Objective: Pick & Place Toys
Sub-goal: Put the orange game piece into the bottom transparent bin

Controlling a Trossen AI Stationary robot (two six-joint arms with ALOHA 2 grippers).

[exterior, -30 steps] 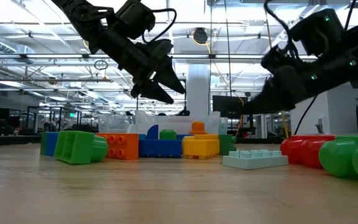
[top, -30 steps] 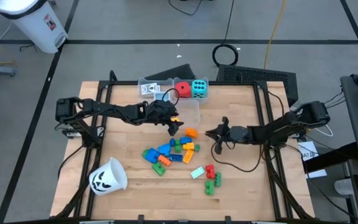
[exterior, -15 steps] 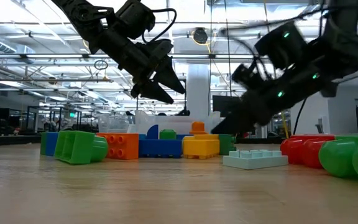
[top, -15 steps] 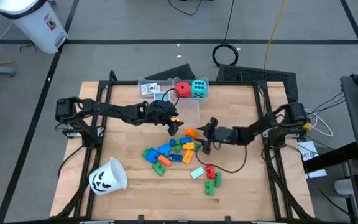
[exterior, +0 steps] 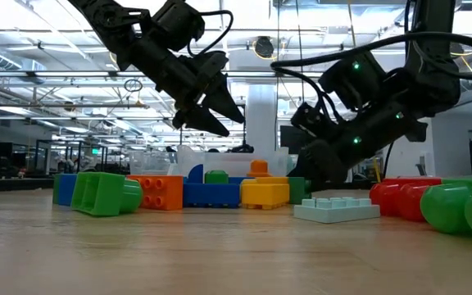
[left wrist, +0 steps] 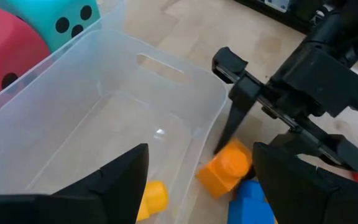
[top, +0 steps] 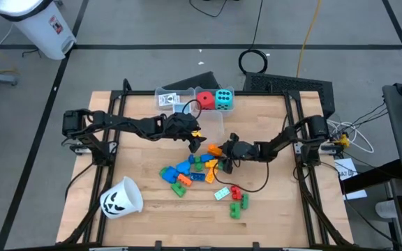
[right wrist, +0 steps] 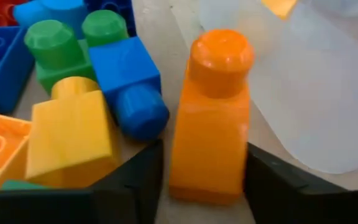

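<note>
The toys are a heap of coloured blocks [top: 192,169] on the wooden table, with red and green blocks [top: 237,200] lying nearer. My right gripper [right wrist: 204,186] is low at the heap's far right corner. Its fingers stand apart on either side of an upright orange block [right wrist: 213,118], which stands beside the clear bin [top: 211,125]. My left gripper [left wrist: 201,186] hangs open above that bin's near wall, holding nothing. A yellow block [left wrist: 151,196] lies inside the bin. A red die [top: 205,100] and a cyan die [top: 223,100] sit in the far bin. My right gripper flanks the lower half of the orange block [right wrist: 207,174], coming slanting down from the table's right. The block stands on the table. Whether the fingers [right wrist: 129,180] touch its sides, I cannot tell.
A white cup with a black pumpkin face [top: 121,199] lies on its side at the near left. A second clear bin [top: 167,100] with white cards stands at the far edge. A pale green block [exterior: 336,210] lies alone near the red ones.
My right gripper has come down and gone toward the table's left, from open table to the orange block at the heap's edge. The left arm and the toys have kept still.
</note>
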